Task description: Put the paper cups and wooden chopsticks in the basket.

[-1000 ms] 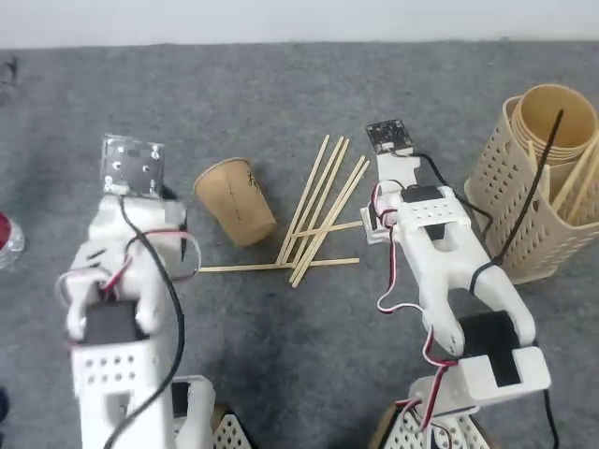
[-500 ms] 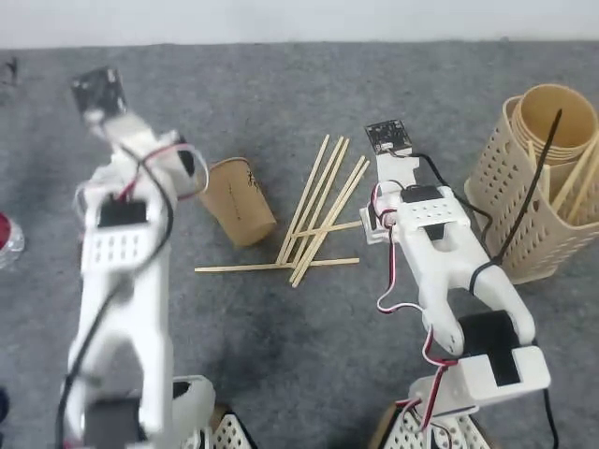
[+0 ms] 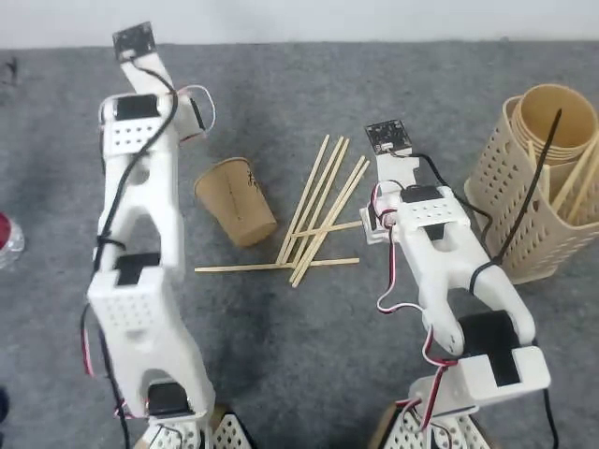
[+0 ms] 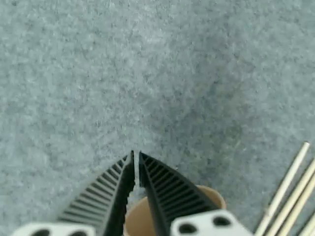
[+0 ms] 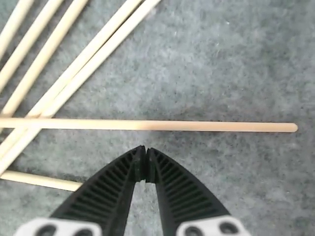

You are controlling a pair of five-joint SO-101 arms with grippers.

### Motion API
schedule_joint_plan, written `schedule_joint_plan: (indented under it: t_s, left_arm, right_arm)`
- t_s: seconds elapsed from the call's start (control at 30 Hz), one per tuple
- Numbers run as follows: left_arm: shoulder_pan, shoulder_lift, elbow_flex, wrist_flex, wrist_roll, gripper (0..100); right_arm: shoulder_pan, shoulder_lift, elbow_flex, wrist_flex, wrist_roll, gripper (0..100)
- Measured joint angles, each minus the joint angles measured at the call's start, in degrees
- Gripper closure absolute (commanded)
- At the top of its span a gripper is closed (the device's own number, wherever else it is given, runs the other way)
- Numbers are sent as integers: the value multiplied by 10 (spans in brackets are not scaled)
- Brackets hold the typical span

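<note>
A brown paper cup (image 3: 234, 201) lies on its side on the grey mat, left of a loose fan of wooden chopsticks (image 3: 323, 210); one stick (image 3: 253, 267) lies crosswise in front. My left arm (image 3: 140, 140) stretches far back, left of the cup. In the left wrist view, the left gripper (image 4: 136, 157) is shut and empty, with the cup's rim (image 4: 206, 194) just under its fingers. Shut as well, my right gripper (image 5: 145, 151) hangs just short of a crosswise chopstick (image 5: 147, 125), right of the fan. The beige basket (image 3: 510, 196) at the right holds stacked cups (image 3: 557, 117) and some sticks.
A black cable (image 3: 535, 178) runs across the basket's front. A red and clear object (image 3: 7, 238) sits at the left edge. Open grey mat lies behind the chopsticks and in front of them between the two arm bases.
My left arm has come down from a folded pose near its base and stretched toward the back, its wrist now beyond the cup. The right arm, cup and chopsticks have not moved.
</note>
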Motion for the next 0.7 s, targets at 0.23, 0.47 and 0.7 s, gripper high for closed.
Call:
schedule_joint_plan:
  t_s: [0.23,0.47,0.7]
  left_arm:
    - [18,185,-232,120,0,988]
    - [84,292,-407,273,-89,988]
    - [82,253,-329,281,-172,987]
  right_arm:
    - [0,0,0,-7,0,989]
    - [0,0,0,-9,0,989]
    - [0,0,0,-9,10,989]
